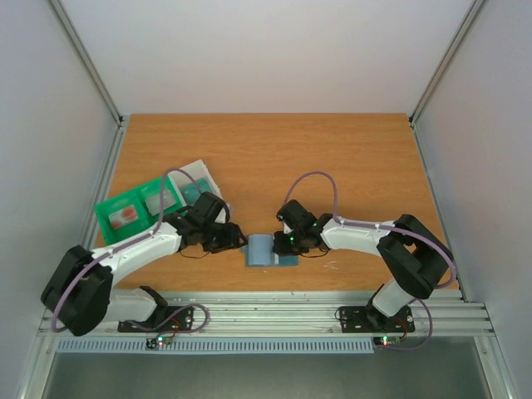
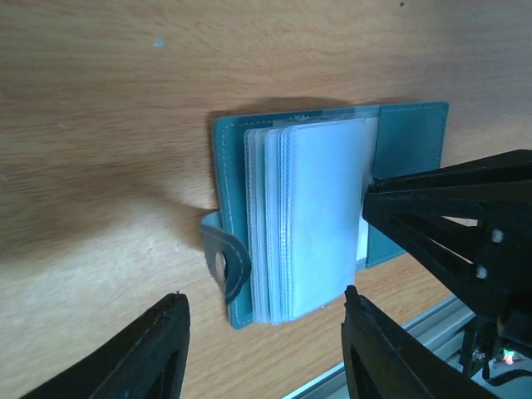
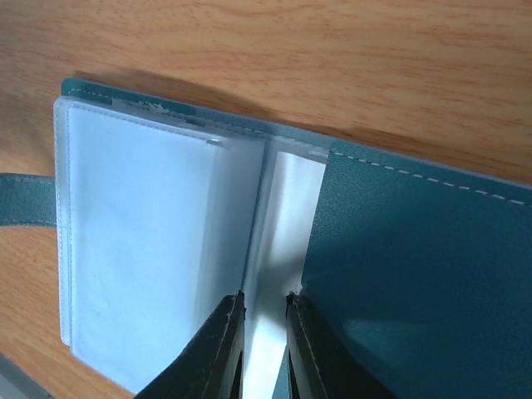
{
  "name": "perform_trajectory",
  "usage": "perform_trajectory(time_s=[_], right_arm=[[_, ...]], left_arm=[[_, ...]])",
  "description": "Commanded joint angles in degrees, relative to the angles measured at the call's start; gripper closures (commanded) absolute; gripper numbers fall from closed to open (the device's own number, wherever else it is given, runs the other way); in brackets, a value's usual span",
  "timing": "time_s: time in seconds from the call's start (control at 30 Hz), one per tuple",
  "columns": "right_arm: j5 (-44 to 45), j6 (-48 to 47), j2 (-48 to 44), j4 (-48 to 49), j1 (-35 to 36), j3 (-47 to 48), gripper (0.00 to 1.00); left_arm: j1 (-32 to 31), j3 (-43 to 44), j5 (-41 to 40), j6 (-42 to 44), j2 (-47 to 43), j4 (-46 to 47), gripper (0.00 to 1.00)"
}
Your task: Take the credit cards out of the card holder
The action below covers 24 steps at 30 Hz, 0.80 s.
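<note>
Black right fingers (image 3: 220,357) fill the bottom of the right wrist view, set at a slim gap with the holder's flat white strip showing between them. Whether they truly pinch it I cannot tell. Under them the flat slate-teal bifold card holder (image 3: 416,274) lies spread open on the orange wood-grain bench (image 3: 332,50), between the two arms at their tips. Its cover is matt and leather-like with a pale stitched edge. The booklet of clear plastic sleeves (image 2: 320,208) looks glossy, limp and milky, and a rounded strap tab (image 2: 224,266) juts from one side.

Left fingers (image 2: 162,357) stand wide apart, above and just short of the holder's strap end and holding nothing. No credit card shows plainly in the sleeves. One white card with a red mark (image 1: 125,218) seems to lie in the green plastic tray (image 1: 101,218), well to the left.

By my judgement the step in hand is leafing through the sleeves to find a card. The next move calls for parting one thin, slippery leaf while the cover is kept flat.
</note>
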Motion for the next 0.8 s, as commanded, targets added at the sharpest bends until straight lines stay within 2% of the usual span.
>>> perform_trajectory(time_s=[0.0, 0.1, 0.37, 0.57, 0.77], right_arm=[[0.1, 0.7, -0.7, 1.6, -1.3, -2.2, 0.85], [0.4, 0.8, -1.3, 2.2, -1.4, -3.2, 0.85], [0.7, 1.1, -2.0, 2.5, -1.8, -4.3, 0.85], [0.7, 1.3, -2.1, 2.6, -1.8, -4.3, 0.85], [0.9, 1.4, -2.2, 2.2, -1.8, -4.2, 0.85]], left_arm=[[0.3, -1.8, 7.2, 1.4, 5.2, 10.4, 0.48], [0.2, -1.2, 8.8, 2.1, 9.2, 11.6, 0.48], [0.3, -0.5, 1.7, 3.4, 13.8, 6.9, 0.6], [0.3, -1.9, 1.9, 3.4, 15.9, 11.0, 0.64], [0.2, -1.5, 2.5, 2.6, 18.2, 13.4, 0.73]])
